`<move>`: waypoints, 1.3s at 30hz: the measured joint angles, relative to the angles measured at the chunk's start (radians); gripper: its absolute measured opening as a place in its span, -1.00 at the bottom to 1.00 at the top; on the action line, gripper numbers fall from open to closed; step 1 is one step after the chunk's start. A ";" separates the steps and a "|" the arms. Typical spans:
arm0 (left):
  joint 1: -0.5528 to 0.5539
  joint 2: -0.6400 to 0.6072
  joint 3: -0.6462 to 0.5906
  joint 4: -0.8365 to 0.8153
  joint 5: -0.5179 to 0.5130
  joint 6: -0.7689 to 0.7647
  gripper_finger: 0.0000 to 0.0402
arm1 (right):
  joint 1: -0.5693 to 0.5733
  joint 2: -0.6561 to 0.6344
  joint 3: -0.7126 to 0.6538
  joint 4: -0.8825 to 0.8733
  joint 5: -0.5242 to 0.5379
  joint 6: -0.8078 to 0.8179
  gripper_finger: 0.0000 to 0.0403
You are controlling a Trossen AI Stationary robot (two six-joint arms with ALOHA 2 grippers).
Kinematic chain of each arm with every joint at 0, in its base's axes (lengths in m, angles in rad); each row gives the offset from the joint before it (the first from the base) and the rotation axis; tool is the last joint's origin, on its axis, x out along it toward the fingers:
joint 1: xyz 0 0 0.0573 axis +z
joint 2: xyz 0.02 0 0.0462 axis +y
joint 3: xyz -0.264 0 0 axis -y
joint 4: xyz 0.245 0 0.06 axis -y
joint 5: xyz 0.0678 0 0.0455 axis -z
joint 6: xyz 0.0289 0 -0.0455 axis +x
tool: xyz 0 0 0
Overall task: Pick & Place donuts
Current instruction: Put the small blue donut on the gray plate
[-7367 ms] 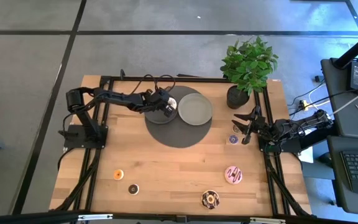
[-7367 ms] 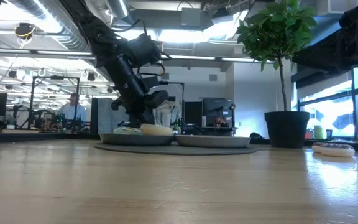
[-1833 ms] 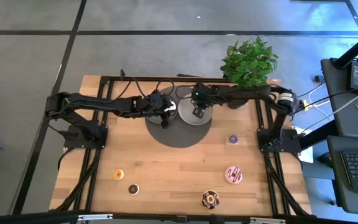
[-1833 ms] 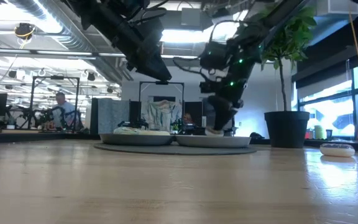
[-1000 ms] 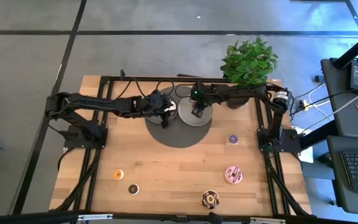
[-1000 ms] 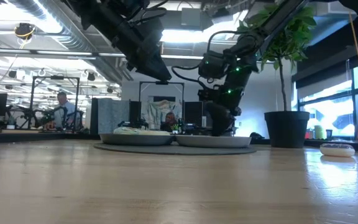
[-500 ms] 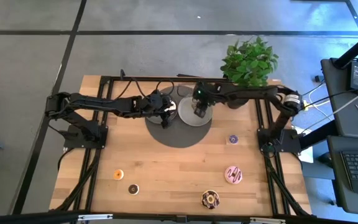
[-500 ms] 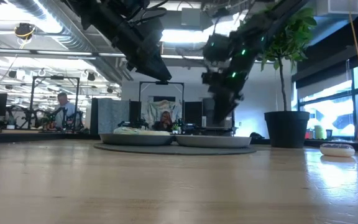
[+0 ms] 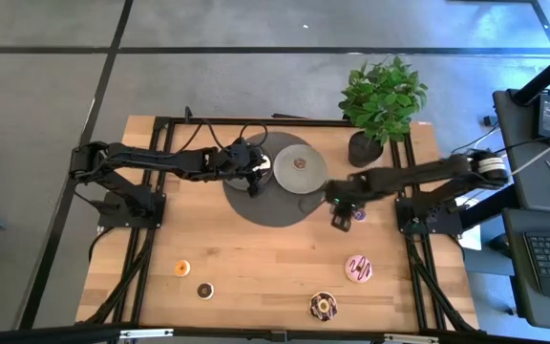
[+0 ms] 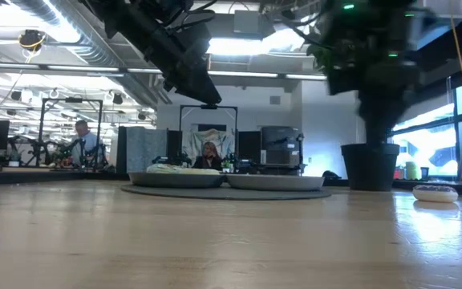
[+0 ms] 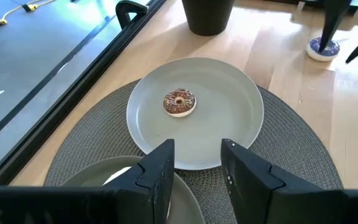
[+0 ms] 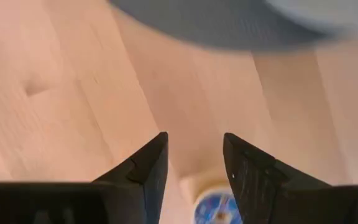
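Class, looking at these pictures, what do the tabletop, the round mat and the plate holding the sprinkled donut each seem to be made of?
Tabletop: pale wood, slightly glossy, with visible plank seams and grain.
Round mat: dark grey, apparently woven fibre; fine concentric ribbing shows.
Plate: smooth grey, faint sheen; ceramic or plastic, cannot tell which.

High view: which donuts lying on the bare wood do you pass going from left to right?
orange donut → dark brown donut → chocolate sprinkled donut → purple donut and pink donut with dark squiggles
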 joint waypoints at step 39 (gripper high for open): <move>0.000 0.000 0.000 0.016 0.001 0.000 -0.36 | 0.078 -0.136 -0.278 -0.001 0.127 0.477 -0.59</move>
